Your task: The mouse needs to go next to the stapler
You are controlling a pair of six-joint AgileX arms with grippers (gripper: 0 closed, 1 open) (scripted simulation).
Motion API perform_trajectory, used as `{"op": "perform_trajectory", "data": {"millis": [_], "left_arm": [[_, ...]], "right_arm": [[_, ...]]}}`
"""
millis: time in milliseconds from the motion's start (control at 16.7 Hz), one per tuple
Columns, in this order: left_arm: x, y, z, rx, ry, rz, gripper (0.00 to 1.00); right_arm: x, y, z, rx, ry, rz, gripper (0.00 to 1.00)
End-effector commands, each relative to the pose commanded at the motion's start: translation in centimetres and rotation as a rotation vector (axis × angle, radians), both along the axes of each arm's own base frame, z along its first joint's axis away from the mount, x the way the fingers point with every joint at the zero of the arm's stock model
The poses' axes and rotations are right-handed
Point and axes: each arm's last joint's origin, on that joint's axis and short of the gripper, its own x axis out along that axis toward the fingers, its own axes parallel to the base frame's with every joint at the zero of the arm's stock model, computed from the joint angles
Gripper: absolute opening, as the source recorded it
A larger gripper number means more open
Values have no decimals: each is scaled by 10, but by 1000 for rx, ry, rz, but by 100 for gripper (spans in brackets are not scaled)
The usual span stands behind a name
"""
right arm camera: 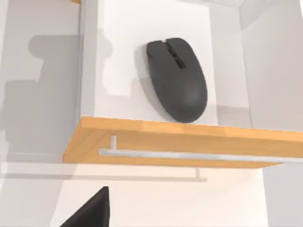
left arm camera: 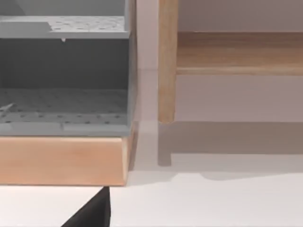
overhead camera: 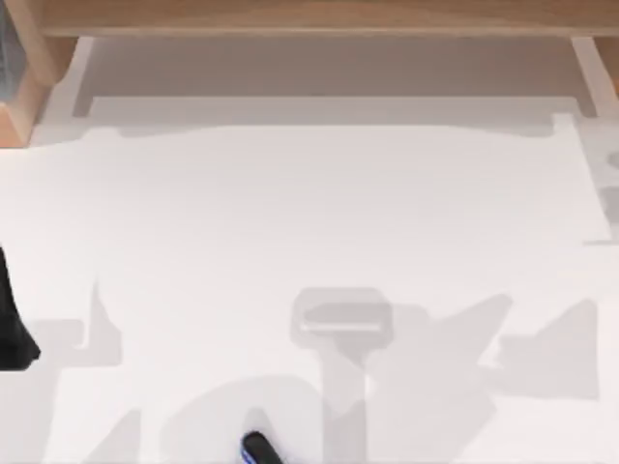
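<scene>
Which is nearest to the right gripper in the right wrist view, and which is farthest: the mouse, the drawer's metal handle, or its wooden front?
1. Metal handle, outside the drawer, just beyond the right gripper.
2. Wooden front, directly behind the handle.
3. Mouse, inside the open drawer, past the front.
The left gripper faces a grey shelf unit.

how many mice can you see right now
1. The black mouse lies inside an open wooden drawer, behind its front panel with the metal handle, in the right wrist view. Others could be hidden.
</scene>
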Motion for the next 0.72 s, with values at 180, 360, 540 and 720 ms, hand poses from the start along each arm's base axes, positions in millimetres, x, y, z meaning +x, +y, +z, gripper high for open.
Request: {"op": "perform_trajectory", "data": {"millis": [180, 360, 540, 720], "left_arm": [[0, 0, 0, 0, 0, 0, 100], [0, 0, 0, 0, 0, 0, 100], [0, 0, 0, 0, 0, 0, 100], [0, 0, 0, 0, 0, 0, 100]], "right_arm": [[74, -35, 3, -13, 182, 14, 100], [133, -68, -27, 12, 349, 55, 100], [174, -91, -72, 63, 486, 117, 100], [200, -105, -118, 122, 578, 183, 100]]}}
